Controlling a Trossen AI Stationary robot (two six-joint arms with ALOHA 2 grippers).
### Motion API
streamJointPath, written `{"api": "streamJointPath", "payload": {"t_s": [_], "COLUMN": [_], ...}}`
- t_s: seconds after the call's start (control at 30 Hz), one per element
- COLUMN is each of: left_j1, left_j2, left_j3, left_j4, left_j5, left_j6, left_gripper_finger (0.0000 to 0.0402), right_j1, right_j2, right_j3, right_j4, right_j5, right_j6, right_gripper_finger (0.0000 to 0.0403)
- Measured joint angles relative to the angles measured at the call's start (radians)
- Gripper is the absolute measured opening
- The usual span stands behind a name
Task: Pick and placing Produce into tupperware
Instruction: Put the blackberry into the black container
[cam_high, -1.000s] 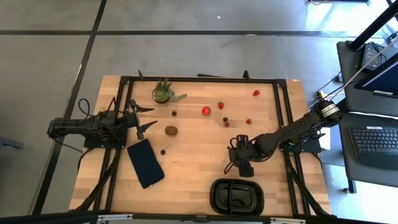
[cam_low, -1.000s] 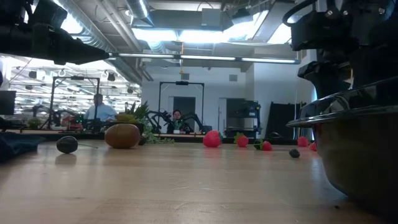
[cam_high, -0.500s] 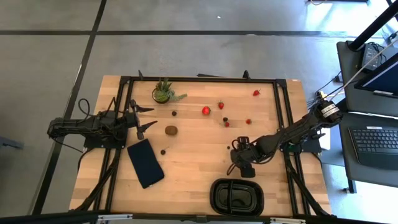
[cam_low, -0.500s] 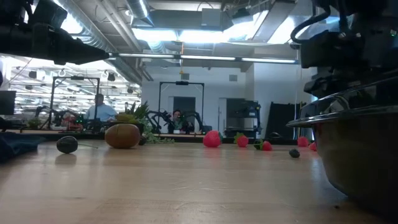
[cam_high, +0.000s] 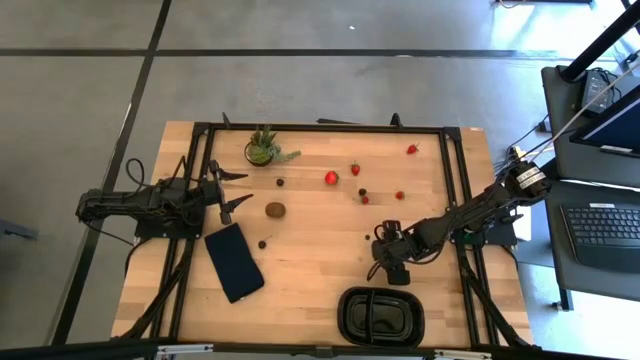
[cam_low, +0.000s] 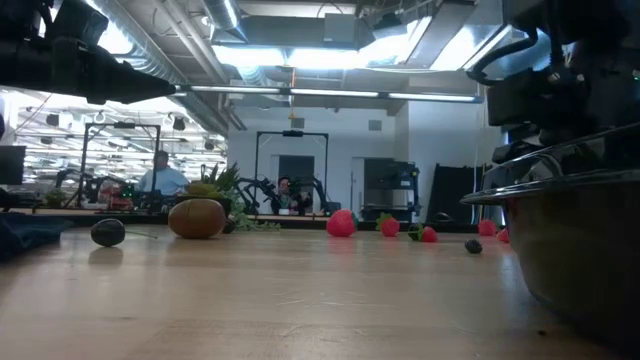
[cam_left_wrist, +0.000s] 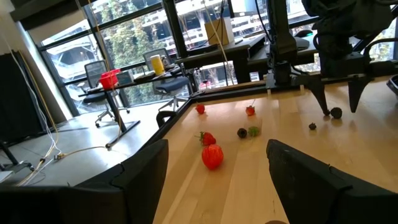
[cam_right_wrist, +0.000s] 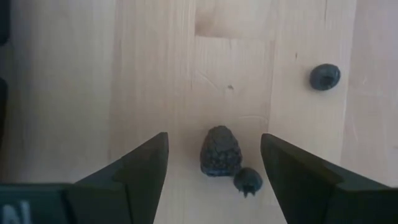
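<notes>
Bright overhead ceiling lights glare; the low view's near foreground is blurred.

A spiky green plant (cam_high: 262, 148) in a small pot stands near the upper left of the wooden bench (cam_high: 310, 255). A flat dark slab (cam_high: 234, 262) lies tilted at the lower left. A laptop (cam_high: 606, 225) sits at the right edge, off the bench.

tupperware (cam_low: 585, 250) cut off at low view's edge, distant berries (cam_high: 363, 192) too small to identify
</notes>
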Motion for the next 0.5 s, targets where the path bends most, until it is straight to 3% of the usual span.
{"api": "streamJointPath", "payload": {"t_s": [0.5], "left_j1": [0.0], "left_j2": [0.0], "left_j3": [0.0], "left_j4": [0.0], "left_j5": [0.0], "left_j6": [0.0], "left_gripper_finger": [0.0265], "right_j1": [0.0], "right_j2": [0.058], "right_j3": [0.005], "right_j4": [0.002], "right_j5": [-0.002], "right_j6": [0.002], "right_gripper_finger": [0.0257]}}
